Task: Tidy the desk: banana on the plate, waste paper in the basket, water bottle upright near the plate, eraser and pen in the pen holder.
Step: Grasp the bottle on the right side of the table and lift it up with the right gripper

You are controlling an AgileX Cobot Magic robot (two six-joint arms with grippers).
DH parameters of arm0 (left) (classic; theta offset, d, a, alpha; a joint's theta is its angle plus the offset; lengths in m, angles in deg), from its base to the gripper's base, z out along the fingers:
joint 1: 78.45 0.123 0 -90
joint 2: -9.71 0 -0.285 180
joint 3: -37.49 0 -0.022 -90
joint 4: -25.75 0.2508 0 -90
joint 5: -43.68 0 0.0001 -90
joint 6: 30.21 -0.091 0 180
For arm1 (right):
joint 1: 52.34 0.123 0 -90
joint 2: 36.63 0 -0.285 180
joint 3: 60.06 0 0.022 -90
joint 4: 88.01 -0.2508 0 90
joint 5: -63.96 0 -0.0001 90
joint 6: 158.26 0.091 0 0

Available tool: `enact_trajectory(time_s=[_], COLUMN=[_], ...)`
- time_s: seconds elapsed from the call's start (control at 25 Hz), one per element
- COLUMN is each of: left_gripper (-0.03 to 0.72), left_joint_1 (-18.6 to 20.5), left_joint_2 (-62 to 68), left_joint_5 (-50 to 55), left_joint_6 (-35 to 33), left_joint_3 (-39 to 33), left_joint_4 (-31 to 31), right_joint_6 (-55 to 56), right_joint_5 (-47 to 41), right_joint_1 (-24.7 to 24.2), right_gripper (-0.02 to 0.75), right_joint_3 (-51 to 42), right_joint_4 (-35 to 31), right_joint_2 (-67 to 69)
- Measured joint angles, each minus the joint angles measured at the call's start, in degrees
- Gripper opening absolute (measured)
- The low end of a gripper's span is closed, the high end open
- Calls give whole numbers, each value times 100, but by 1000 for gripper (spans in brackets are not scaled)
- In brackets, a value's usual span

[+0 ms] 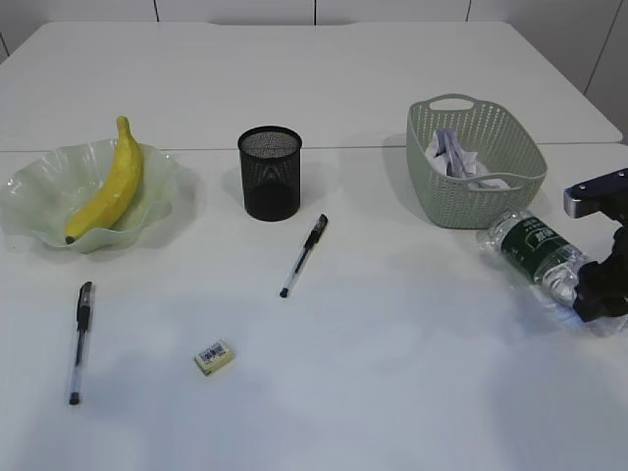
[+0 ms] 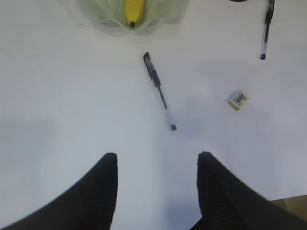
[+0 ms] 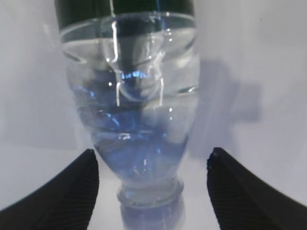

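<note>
Pens [image 1: 305, 254] are counted at two, clear-barrelled with black caps, both lying on the white desk [image 1: 412, 383] beside one pale-yellow block eraser [image 1: 214, 355]. One curved yellow banana [image 1: 111, 187] is held in the ruffled translucent plate [image 1: 29, 196], crumpled paper [image 1: 456, 155] in the woven green basket [image 1: 475, 162], while the interior of the black mesh pen holder [image 1: 270, 172] cannot be seen. One clear water bottle [image 3: 132, 115] is laid on its side between the spread jaws of the right gripper [image 3: 151, 191], untouched, and the left gripper [image 2: 157, 189] is held open above bare desk.

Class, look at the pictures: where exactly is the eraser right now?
In the exterior view the eraser lies on the desk left of centre, near the front, between the two pens and in front of the pen holder.
</note>
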Motion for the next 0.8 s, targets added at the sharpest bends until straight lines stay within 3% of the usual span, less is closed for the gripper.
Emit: enact_trajectory(time_s=[0.6, 0.8], left_gripper=[381, 381], left_joint_1=[0, 0], left_joint_2=[0, 0], left_joint_5=[0, 0], left_joint_6=[0, 0], left_joint_3=[0, 0], left_joint_4=[-13, -101], right_joint_6=[-557, -570], right_joint_5=[344, 285], right_joint_1=[0, 0], right_gripper=[525, 445], right_joint_3=[207, 282], right_joint_4=[-466, -491], right_joint_2=[418, 434])
